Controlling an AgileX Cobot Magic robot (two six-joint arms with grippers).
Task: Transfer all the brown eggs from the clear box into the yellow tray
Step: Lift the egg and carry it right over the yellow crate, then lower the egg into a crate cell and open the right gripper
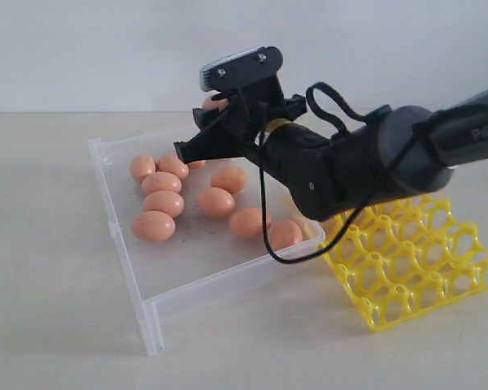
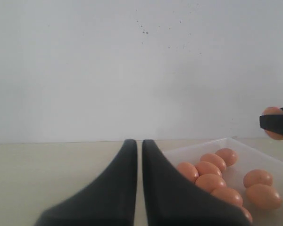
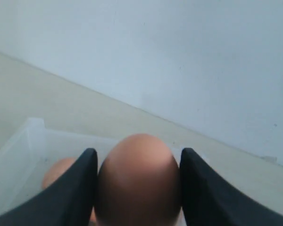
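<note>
- The right tool (image 3: 138,152) holds one smooth orange-brown oval egg (image 3: 137,188) squarely between its two black fingers, jaws set wide around the egg's middle.
- In the exterior view the tool hangs at upper centre, lifted clear above the far side of the large shallow clear plastic box (image 1: 228,283).
- A black cable loop (image 1: 264,231) sags from the arm, low over the box's right end.
- About nine more brown eggs (image 1: 163,202) lie loose on the box floor, centre-left of the frame.
- The bright yellow lattice egg tray (image 1: 415,260) sits lower right, just beside the box, looking tilted; the cups in view appear empty.
- The left tool (image 2: 138,143) waits over the pale worktop (image 1: 57,325), fingers nearly together, gripping nothing.
- To do this well: hold the grip steady, carry the egg towards the lower right and centre it over one cup between the posts.
- Lower until it seats, then open; on a tilted tray an early release would likely let it roll.
</note>
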